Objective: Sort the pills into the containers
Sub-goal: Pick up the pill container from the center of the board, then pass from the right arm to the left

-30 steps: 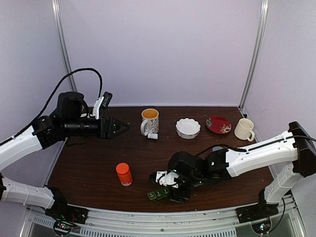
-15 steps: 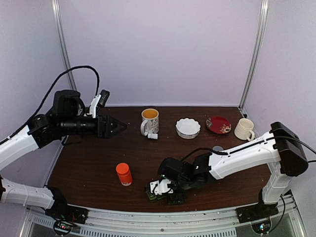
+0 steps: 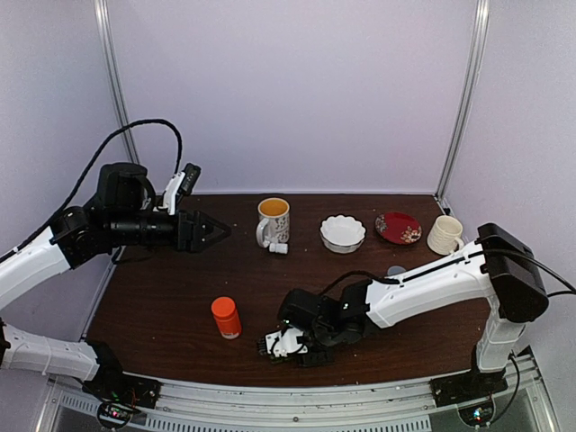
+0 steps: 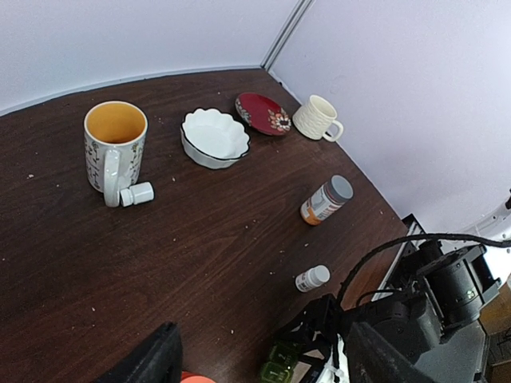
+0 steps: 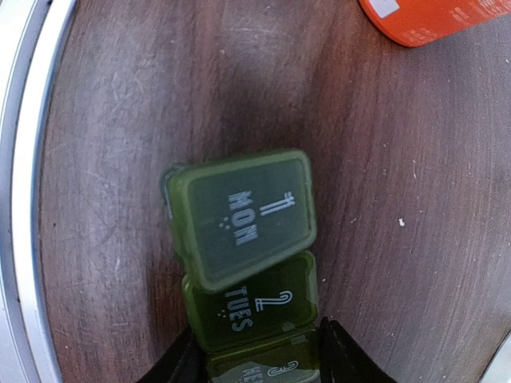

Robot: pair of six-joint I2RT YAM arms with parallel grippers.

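Reaching down at the lower centre of the overhead frame, the right end effector (image 3: 281, 346) is straddling the dark green pill box (image 5: 239, 223), which is lying flat on the brown surface (image 3: 162, 306) near its front edge. In the right wrist view its two dark fingers (image 5: 347, 355) are sitting close against either side of the box at the third compartment, below the lids marked MON and TUES. Whether they are actually squeezing it I cannot tell. The MON lid is sitting slightly askew from the TUES one.

The left end effector (image 3: 220, 232) is hanging in the air at the middle left of the overhead frame, its jaws standing wide apart and holding nothing.

An orange bottle (image 3: 226, 317) is standing just left of the pill box. Along the back, a yellow-lined mug (image 3: 273, 220), a white bowl (image 3: 343, 232), a red plate (image 3: 398, 228) and a cream mug (image 3: 445, 236) are sitting in a row.
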